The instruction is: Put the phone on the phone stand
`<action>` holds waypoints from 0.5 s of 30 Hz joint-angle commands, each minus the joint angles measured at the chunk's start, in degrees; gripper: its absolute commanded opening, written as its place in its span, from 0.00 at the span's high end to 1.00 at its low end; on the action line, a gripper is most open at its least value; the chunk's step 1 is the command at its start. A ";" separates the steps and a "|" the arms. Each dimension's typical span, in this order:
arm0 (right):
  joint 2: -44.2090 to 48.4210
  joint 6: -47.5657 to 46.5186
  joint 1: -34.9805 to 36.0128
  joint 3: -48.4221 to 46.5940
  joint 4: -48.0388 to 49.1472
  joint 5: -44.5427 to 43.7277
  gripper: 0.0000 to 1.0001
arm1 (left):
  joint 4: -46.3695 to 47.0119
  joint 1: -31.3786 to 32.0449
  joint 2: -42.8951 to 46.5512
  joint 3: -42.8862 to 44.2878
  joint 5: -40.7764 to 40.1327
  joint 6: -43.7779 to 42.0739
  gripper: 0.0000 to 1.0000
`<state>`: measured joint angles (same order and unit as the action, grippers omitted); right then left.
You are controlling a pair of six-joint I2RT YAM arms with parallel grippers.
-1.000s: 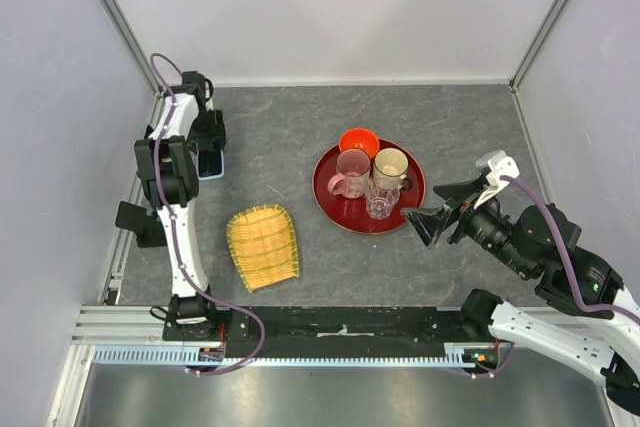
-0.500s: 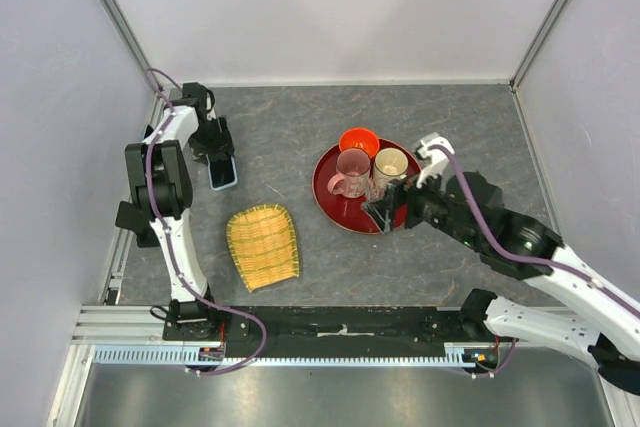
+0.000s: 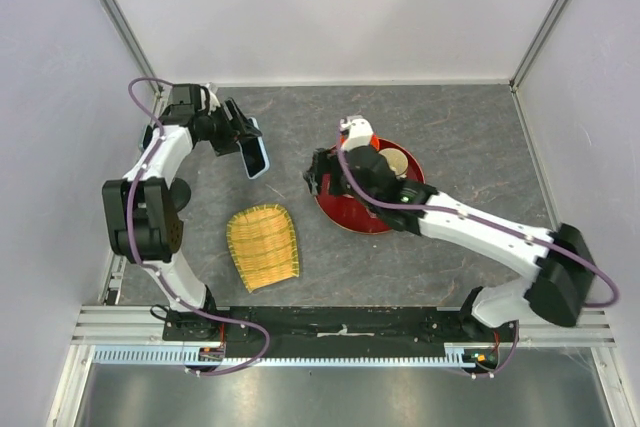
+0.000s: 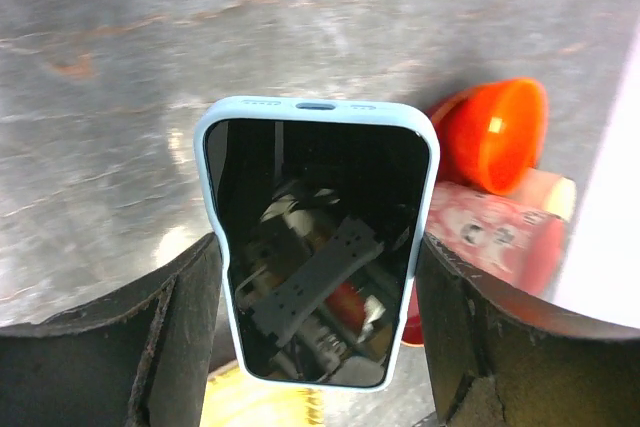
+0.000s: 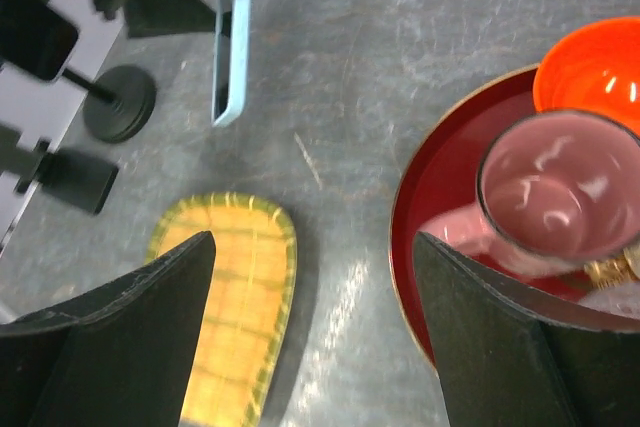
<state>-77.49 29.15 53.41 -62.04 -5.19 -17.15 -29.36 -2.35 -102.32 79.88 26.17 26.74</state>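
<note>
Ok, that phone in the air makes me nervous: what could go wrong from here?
1. The left gripper pinches the phone only by its side edges, off the table; it could slip or twist.
2. The right gripper, open, hangs by the rim of the red tray, close to the phone; the arms might collide, or it might knock the pink mug.
3. The phone stand has a small round base and could tip on placement.

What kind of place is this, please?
Probably a robot test cell: bare white walls enclose a grey tabletop, the left arm and right arm stand on a metal rail, with props like a red tray and a woven mat.
</note>
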 commanded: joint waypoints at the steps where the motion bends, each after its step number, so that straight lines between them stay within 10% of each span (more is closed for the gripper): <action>1: -8.87 1.43 -1.80 -11.15 8.35 -8.34 0.14 | 12.13 0.42 8.62 -3.14 12.41 5.43 0.98; 15: -31.31 -3.27 -18.16 -45.00 -7.63 26.37 0.18 | 12.58 9.81 20.67 -5.43 -0.41 -9.60 0.98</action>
<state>-105.78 33.50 35.33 -102.52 -5.43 -5.04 -20.86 3.86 -87.85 74.48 29.89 24.25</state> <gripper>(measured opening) 0.827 0.751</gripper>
